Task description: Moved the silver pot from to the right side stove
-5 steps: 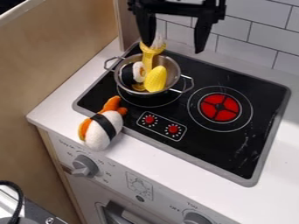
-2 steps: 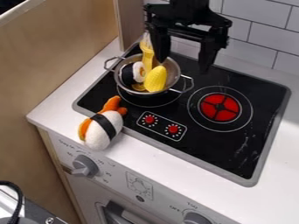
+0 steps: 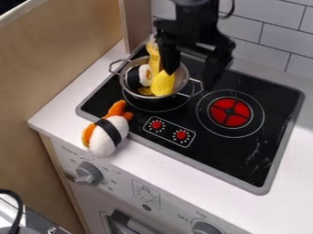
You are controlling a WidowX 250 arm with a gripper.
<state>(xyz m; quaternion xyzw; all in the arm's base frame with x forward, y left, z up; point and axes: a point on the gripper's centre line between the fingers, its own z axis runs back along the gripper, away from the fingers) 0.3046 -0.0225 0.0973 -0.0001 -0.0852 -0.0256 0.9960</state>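
Two spread fingers end the tool [image 3: 189,78], pinching nothing, above the right side of the silver pot [image 3: 181,81]. The pot is upright on the far left part of the black stove [image 3: 245,148], holding a toy sushi roll [image 3: 134,78], a yellow corn cob [image 3: 161,85] and a yellow utensil [image 3: 154,58].

The step looks like taking the pot by its right rim or near-right handle [image 3: 196,91]. Best to bring one finger down inside the wall and the other outside, keeping the inner one off the corn, then close firmly. A one-sided hold could let the pot tip, so lift it low and level, go slowly to the red burner [image 3: 221,114] on the right, and release only when the base sits flat.

Small print surrounds the left oven knob [image 3: 89,172], more lies by the right knob [image 3: 205,227], and a framed symbol [image 3: 147,194] sits between. A plush shrimp sushi [image 3: 101,140] overlaps the stove's near-left edge and the white table [image 3: 67,103].
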